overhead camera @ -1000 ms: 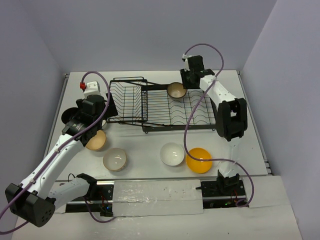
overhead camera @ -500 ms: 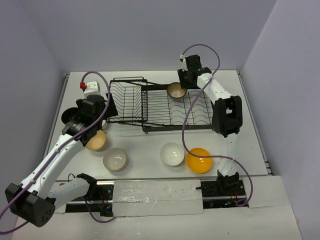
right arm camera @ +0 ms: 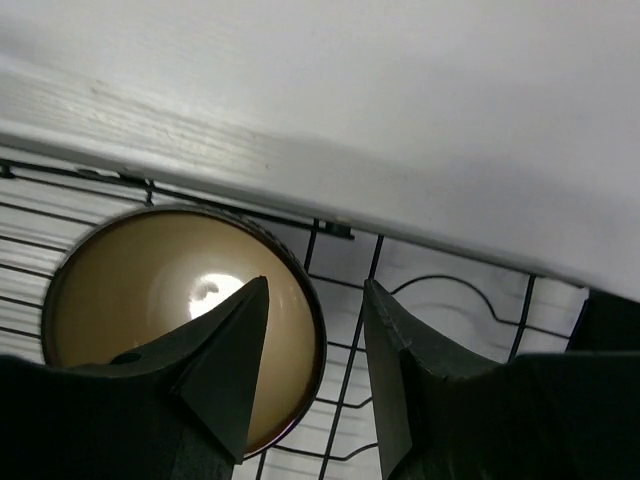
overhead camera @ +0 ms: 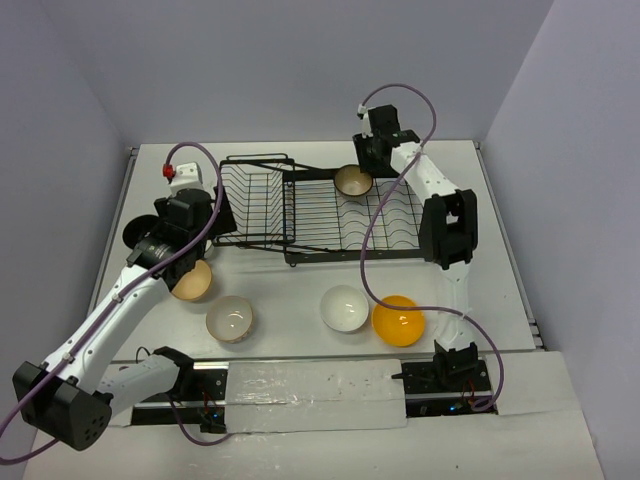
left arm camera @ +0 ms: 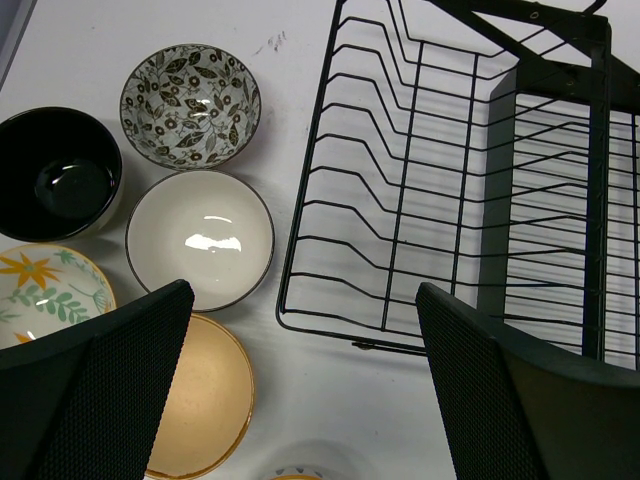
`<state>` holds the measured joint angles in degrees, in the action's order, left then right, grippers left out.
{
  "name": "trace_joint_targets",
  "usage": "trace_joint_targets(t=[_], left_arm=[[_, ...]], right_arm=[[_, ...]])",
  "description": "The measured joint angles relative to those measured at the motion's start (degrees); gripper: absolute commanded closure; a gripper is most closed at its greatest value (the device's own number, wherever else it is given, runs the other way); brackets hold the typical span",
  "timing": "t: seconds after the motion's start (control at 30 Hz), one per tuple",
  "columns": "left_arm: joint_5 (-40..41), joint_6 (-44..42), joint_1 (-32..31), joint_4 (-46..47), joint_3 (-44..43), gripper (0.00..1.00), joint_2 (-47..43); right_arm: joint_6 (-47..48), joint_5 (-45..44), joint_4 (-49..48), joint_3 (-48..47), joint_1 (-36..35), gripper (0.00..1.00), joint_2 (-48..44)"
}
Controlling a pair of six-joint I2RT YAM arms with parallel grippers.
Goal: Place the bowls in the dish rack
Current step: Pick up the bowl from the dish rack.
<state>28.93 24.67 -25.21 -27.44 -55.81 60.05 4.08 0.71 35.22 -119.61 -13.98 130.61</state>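
The right gripper (right arm camera: 315,300) was seen part open and holding nothing, the rim of the brown bowl (right arm camera: 140,300) standing loose between its fingers, mouth up in the dish rack (overhead camera: 340,258). The left gripper (left arm camera: 305,295) was spread wide and empty. The white bowl (left arm camera: 200,240), round and mouth up, lay just ahead of one finger, judged nearest to be taken.

Black wire dish rack (overhead camera: 288,220) along the table's far edge, basket section left. At its far side, upright: brown bowl (overhead camera: 353,181). Toward the near edge, openings up: tan bowl (overhead camera: 192,281), greyish bowl (overhead camera: 229,319), white bowl (overhead camera: 344,308), orange-yellow bowl (overhead camera: 398,320). Near the left edge: black bowl (left arm camera: 55,185), leaf-patterned bowl (left arm camera: 190,105).
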Motion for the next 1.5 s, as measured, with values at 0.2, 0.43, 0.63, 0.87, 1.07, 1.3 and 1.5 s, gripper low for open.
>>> trace_joint_targets(t=[0.2, 0.43, 0.63, 0.87, 1.07, 1.3, 1.5], left_arm=[[-0.1, 0.0, 0.0, 0.0, 0.0, 0.01, 0.2], [-0.6, 0.0, 0.0, 0.0, 0.0, 0.01, 0.0], [-0.7, 0.0, 0.0, 0.1, 0.0, 0.01, -0.6], [-0.7, 0.0, 0.1, 0.1, 0.0, 0.01, -0.7], [-0.7, 0.0, 0.1, 0.1, 0.0, 0.01, -0.6], [-0.7, 0.0, 0.1, 0.1, 0.0, 0.01, -0.5], [-0.7, 0.0, 0.1, 0.1, 0.0, 0.01, -0.2]], right_arm=[[-2.6, -1.6, 0.9, 7.2, 0.0, 0.51, -2.4], [-7.8, -1.9, 1.4, 11.6, 0.0, 0.54, -8.4], [-11.6, 0.3, 0.3, 13.5, -0.4, 0.57, -10.5], [-13.0, 0.2, 0.4, 15.0, -0.9, 0.64, -9.5], [-13.2, -0.3, 0.2, 15.2, -0.8, 0.68, -9.3], [-13.6, -0.2, -1.6, 15.5, -0.7, 0.85, -8.7], [-13.8, 0.9, -3.3, 15.9, -0.8, 0.95, -7.0]])
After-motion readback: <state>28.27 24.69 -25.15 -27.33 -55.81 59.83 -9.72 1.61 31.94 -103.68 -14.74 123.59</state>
